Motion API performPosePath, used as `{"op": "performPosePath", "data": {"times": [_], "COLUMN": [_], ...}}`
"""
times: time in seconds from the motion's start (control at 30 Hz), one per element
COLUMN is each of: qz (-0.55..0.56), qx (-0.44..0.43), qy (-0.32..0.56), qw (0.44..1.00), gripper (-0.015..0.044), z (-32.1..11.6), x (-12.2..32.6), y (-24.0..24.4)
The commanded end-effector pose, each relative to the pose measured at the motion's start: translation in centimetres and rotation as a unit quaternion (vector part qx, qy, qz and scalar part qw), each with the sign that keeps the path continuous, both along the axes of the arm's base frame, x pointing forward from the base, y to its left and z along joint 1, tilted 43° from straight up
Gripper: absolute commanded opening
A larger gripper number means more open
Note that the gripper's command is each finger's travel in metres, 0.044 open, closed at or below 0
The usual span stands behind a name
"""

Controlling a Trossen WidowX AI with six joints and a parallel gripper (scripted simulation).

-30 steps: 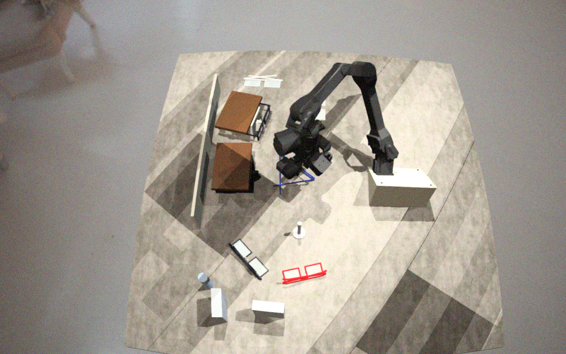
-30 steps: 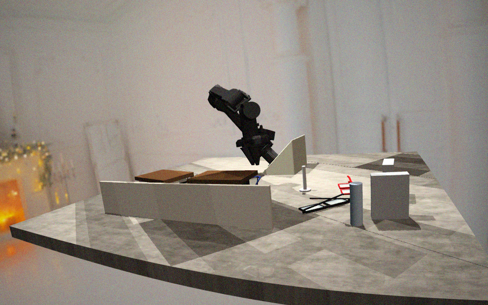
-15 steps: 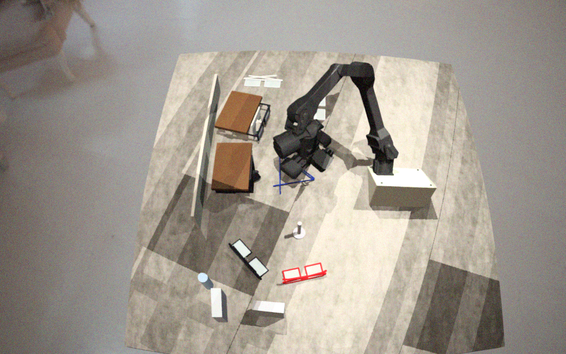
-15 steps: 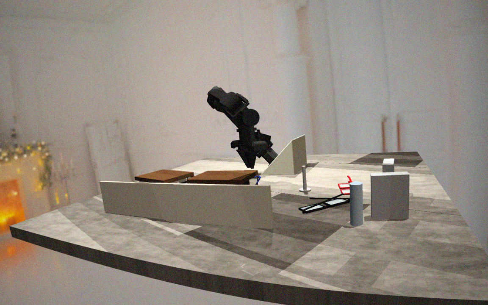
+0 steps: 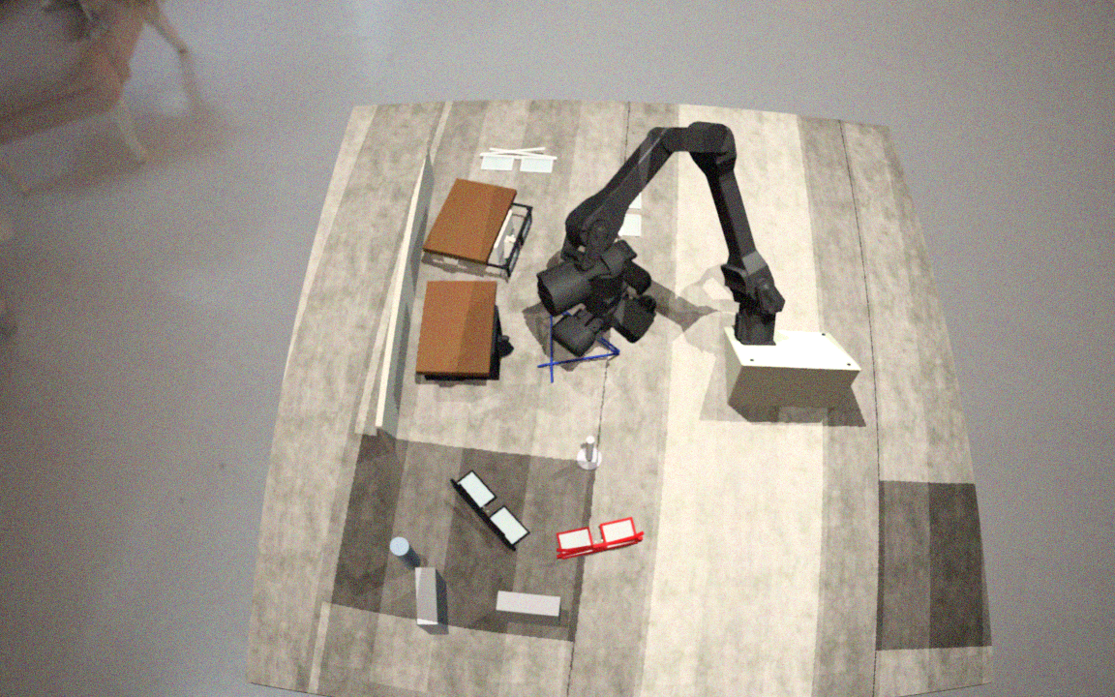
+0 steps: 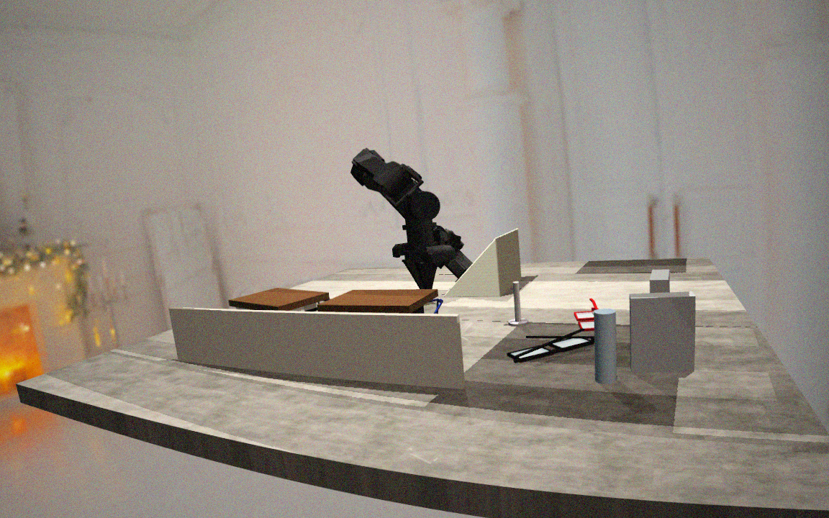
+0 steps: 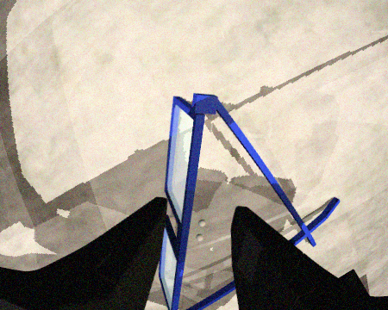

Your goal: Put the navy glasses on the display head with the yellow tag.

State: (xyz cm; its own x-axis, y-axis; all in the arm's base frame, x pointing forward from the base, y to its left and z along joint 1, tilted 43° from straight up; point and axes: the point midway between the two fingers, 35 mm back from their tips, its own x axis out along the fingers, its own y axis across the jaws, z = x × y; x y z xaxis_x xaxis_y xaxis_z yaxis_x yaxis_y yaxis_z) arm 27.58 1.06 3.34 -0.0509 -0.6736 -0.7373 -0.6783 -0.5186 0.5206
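We see a bright pale band across the table (image 5: pixel 735 563) (image 6: pixel 598 283), darker shadow patches at seven and four o'clock from above. Grain everywhere. Table edges bow, wide-lens style. Backgrounds soft; we get blurry orange glow at eight o'clock in the exterior view. Wrist view: fingers near-black.

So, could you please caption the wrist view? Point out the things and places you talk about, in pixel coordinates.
Two black fingers stand apart around the blue-framed glasses (image 7: pixel 189 176).
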Motion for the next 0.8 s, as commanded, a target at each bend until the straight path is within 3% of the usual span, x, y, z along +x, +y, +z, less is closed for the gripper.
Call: {"op": "performPosePath", "data": {"times": [0.0, 0.77], "qz": [0.002, 0.002], "qx": [-0.003, -0.004], "qy": [0.003, 0.003], "qw": [1.000, 1.000], "gripper": [0.0120, 0.0120], "z": [-0.5, -3.0], "x": [-0.1, -0.6], "y": [-0.6, -3.4]}}
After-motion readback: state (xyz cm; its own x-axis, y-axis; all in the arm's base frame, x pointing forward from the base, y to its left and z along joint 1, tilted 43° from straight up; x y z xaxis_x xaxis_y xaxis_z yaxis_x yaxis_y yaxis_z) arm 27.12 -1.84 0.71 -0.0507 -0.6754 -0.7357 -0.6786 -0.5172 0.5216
